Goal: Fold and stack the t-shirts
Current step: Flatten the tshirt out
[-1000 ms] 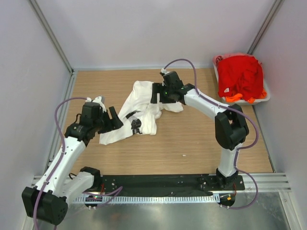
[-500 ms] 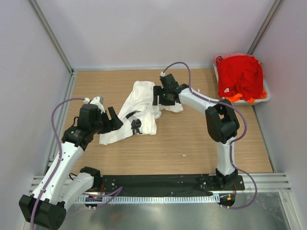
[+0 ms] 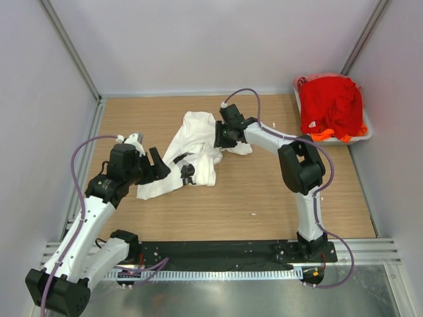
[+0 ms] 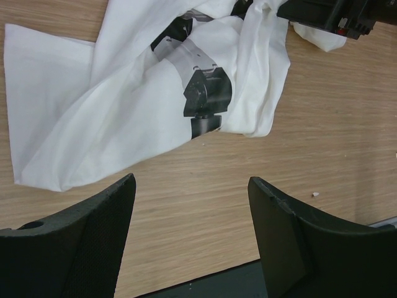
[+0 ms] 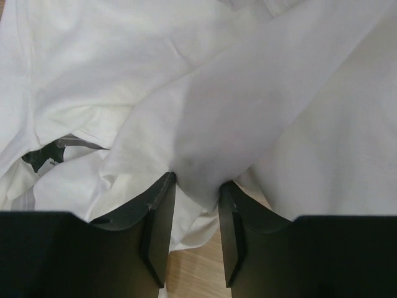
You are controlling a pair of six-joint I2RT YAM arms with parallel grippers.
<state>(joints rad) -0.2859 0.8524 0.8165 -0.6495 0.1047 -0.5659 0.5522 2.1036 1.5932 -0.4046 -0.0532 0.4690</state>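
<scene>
Overhead view of a wooden surface [image 3: 264, 198] with a crumpled white t-shirt [image 3: 192, 148] at its middle; I place everything else against that shirt.

Just left of the shirt's near-left hem, the left arm [image 3: 99, 198] hovers over bare wood. Its jaws are spread wide and hold nothing, and the hem lies just beyond them.

The shirt is bunched and twisted, with a black-and-grey print [image 4: 201, 93] showing on its near side.

At the shirt's far-right part, the right arm [image 3: 271, 139] reaches in. Its jaws pinch a raised fold of white cloth, which fills the gap between them.

I judge the step in hand to be opening the shirt out flat before any fold. To do it well, I would confirm the right pinch sits deep in the fold, then draw it slowly away from the shirt's middle, keeping low. I would take the hem corner with the left jaws, so that the cloth is pulled taut rather than dragged whole.

Well to the right of the shirt is a pale tub [image 3: 367, 132] holding red t-shirts [image 3: 334, 102] with some orange cloth [image 3: 322, 135] at its near rim.

Counts: one white shirt, one tub, two arms. I cannot tell how many garments are in the red and orange heap.
</scene>
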